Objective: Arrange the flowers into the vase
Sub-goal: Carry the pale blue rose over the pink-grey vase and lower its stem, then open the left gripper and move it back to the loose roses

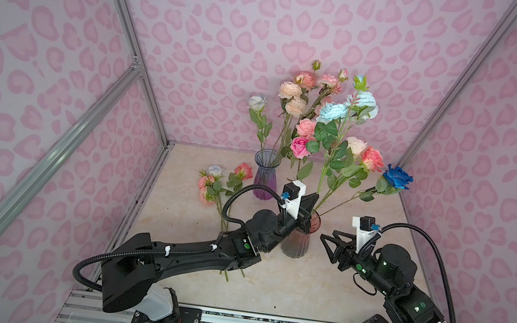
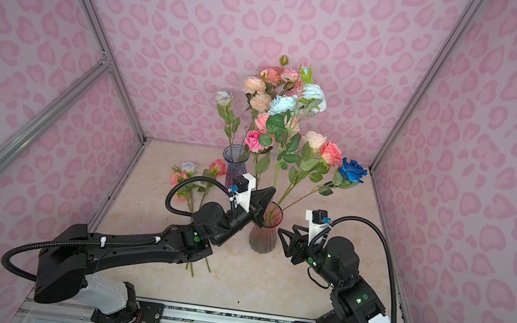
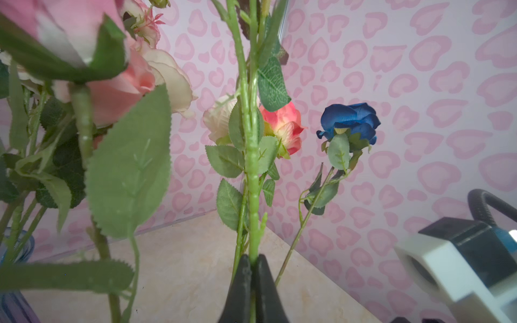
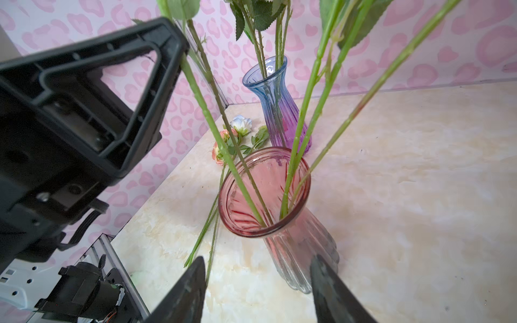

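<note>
Here, marble tabletop (image 1: 353, 285), pink-spotted walls (image 1: 237, 11); left hand (image 3: 253, 258) tight on stem (image 3: 253, 195), right hand (image 4: 258, 258) agape.

The walls (image 1: 304, 21) are pale pink with darker pink heart-like blotches; tabletop (image 1: 301, 288) cream, faintly marbled. The flowers (image 1: 300, 146) are pink, peach, cream and pale blue on green stems — one rose (image 1: 397, 178) deep blue. The far vase (image 1: 264, 180) fades blue to purple, near vase (image 1: 295, 246) pink to clear.

Flower stems (image 4: 305, 117) in pink vase (image 4: 296, 251)
</note>
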